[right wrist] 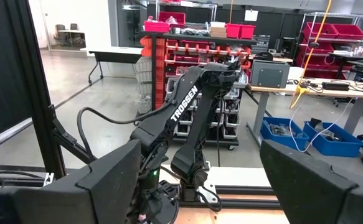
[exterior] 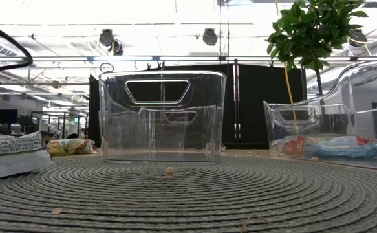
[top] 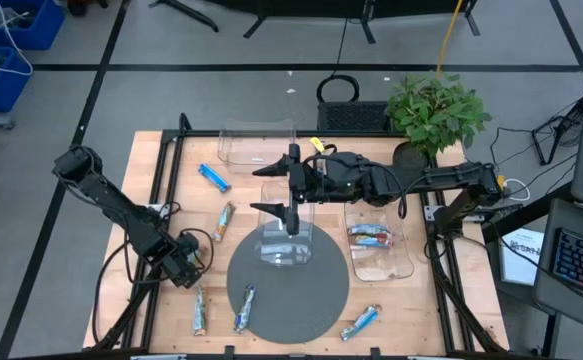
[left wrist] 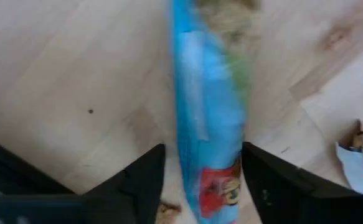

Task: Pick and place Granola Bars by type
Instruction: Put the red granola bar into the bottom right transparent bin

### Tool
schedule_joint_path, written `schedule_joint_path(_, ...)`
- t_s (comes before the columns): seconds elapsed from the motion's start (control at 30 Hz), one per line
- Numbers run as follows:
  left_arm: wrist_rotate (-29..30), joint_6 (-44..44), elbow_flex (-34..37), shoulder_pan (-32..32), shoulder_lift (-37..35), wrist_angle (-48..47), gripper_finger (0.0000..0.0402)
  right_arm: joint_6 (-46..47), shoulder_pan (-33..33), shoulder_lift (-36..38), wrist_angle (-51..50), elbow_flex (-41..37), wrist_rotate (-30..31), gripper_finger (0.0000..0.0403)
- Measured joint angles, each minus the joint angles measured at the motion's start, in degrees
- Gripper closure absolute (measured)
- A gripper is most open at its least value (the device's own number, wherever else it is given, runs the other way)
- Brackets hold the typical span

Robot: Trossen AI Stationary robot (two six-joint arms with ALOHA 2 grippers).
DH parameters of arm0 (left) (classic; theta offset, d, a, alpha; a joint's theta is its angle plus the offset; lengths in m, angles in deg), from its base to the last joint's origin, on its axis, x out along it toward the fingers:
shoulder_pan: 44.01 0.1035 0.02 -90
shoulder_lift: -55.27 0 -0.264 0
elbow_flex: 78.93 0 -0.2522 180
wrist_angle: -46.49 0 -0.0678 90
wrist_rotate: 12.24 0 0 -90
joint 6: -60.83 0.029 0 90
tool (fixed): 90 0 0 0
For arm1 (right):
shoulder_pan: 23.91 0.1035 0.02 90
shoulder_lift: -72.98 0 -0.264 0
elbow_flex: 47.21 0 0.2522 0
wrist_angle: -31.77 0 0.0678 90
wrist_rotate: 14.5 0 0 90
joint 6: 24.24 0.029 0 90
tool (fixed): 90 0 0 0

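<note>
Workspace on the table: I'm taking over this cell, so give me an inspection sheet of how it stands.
Surface: light wooden table with a round grey woven mat.
Job's things: blue foil-wrapped bar and tan wrapped bar loose on the wood; three more bars along the near side; several bars in the right clear plastic bin; the centre clear bin looks empty.
Clutter: crumbs on the mat.
Grippers: left gripper open, straddling a blue bar; right gripper open, raised over the centre bin.
Cables: black cables on the floor at right.
Surroundings: potted green plant, red storage bins.
</note>
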Motion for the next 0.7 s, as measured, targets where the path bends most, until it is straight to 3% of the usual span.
schedule_joint_path(0.47, 1.07, 0.4, 0.05, 0.0, 0.02, 0.8, 0.0377, 0.0, -0.02, 0.0, 0.63, 0.0, 0.0, 0.008)
schedule_joint_path(0.7, 1.28, 0.83, -0.19, 0.0, -0.09, 0.74, 0.0394, 0.0, -0.02, 0.0, 0.63, 0.0, 0.14, 0.008)
